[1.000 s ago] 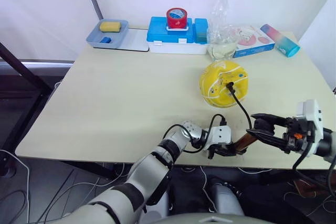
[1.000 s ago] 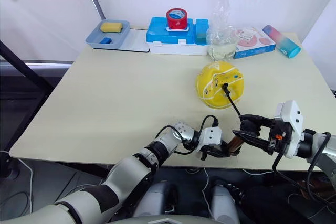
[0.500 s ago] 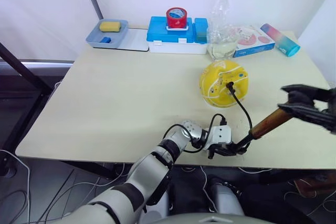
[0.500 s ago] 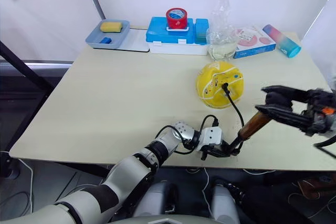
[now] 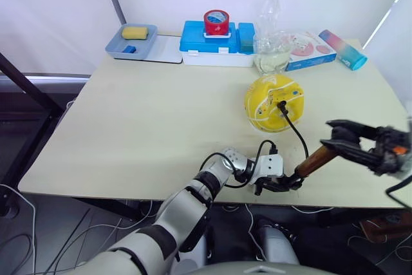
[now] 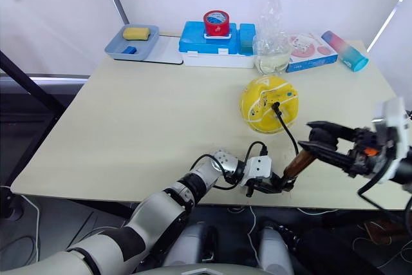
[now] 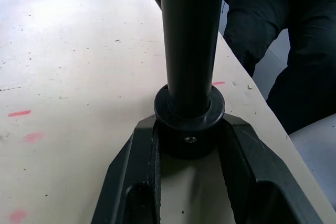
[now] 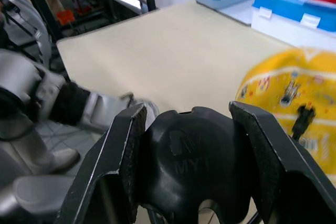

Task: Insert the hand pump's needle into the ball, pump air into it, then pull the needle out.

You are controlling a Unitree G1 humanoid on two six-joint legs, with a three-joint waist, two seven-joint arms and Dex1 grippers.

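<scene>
Lower right of frame: left tool (image 5: 278, 184) pinches hand pump (image 5: 313, 160) base, right tool (image 5: 341, 138) clamps its T-handle (image 8: 192, 162); needle (image 5: 281, 104) sits in ball (image 5: 275, 102).

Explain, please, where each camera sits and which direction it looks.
Head stereo pair: high, looking forward and down at the table; both arms show.
Left wrist view: along the left claw, shut on the hand pump.
Right wrist view: along the right claw, shut on the pump's T-handle, facing the ball.
Shared: head and right wrist views both show the ball.
</scene>
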